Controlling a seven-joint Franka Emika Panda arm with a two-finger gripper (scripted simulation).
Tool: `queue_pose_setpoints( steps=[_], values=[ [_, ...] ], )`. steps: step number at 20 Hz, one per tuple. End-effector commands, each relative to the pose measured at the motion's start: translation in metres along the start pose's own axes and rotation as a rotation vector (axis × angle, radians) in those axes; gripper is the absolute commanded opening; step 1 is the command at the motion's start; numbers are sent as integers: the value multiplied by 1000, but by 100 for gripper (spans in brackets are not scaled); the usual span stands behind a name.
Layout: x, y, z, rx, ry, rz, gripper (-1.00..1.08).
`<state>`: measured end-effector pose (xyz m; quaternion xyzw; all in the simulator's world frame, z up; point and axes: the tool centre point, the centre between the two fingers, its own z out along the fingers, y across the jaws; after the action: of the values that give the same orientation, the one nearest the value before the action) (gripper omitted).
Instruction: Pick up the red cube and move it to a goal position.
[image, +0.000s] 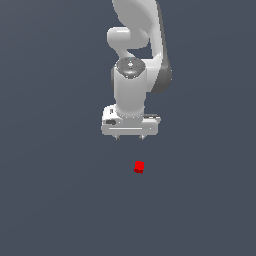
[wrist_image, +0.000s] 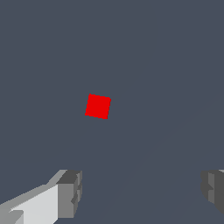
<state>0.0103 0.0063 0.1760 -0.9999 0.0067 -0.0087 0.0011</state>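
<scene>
Exterior view: Panda gripper (image: 129, 136) hangs above red cube (image: 139, 167), not touching, nothing held.
No bench edges or corners in either view, just plain dark grey surface (image: 55, 200) on all sides, open room around cube. Cube sits below gripper, slightly toward the exterior view's right, well apart. Wrist view: fingers (wrist_image: 70, 192) spread wide, cube (wrist_image: 98, 106) lies ahead of them, skewed, outside the gap.
</scene>
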Motion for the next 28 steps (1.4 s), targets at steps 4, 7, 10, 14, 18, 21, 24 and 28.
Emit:
queue_pose_setpoints(
  steps=[4, 7, 10, 14, 18, 21, 24, 28],
  values=[
    [1, -1, 2, 0, 0, 3, 100],
    [3, -3, 9, 0, -1, 11, 100],
    [6, -7, 21, -1, -2, 25, 100],
    [13, -14, 43, -1, -5, 51, 100],
    [23, -23, 71, -2, -8, 86, 100],
    [31, -30, 96, -3, -10, 115, 100],
    [38, -35, 116, -4, -12, 140, 100],
    [46, -41, 137, -4, -15, 165, 100]
  ],
)
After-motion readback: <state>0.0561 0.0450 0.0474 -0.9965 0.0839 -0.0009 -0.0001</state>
